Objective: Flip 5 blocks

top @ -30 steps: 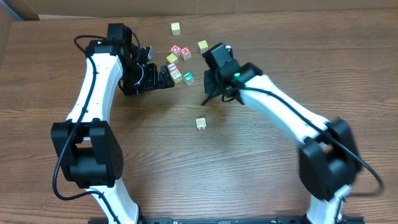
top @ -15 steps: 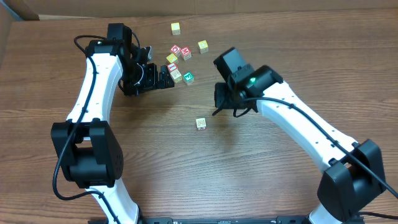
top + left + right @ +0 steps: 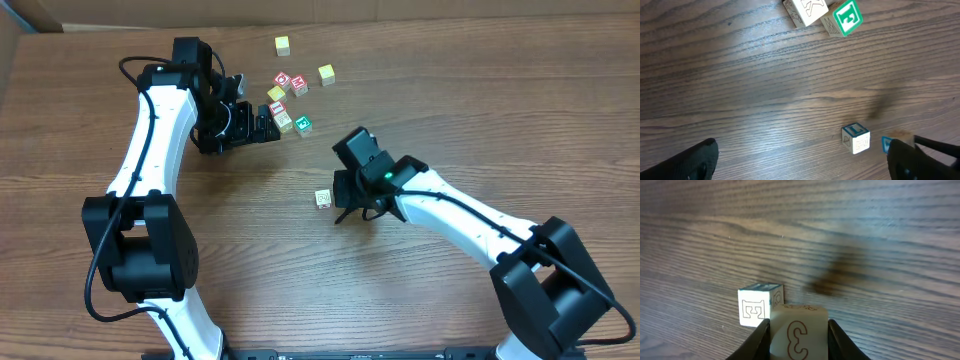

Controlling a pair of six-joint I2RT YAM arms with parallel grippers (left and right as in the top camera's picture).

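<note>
The right pincer [image 3: 799, 347] clamps a 3-marked block [image 3: 800, 326]; an E-marked block [image 3: 755, 309] lies at its ten o'clock (left pincer [image 3: 802, 157] gaping).

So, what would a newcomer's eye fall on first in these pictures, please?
The right gripper, mid-table, is shut on a pale block printed with a 3, close beside a lone pale block. Farther back, the open left gripper faces a green-faced block among other coloured blocks.

I find my left pincer [image 3: 268, 124] spread wide and holding nothing, arm extended forward. My right pincer [image 3: 799, 340] is clamped on a block [image 3: 799, 325], arm folded inward.
</note>
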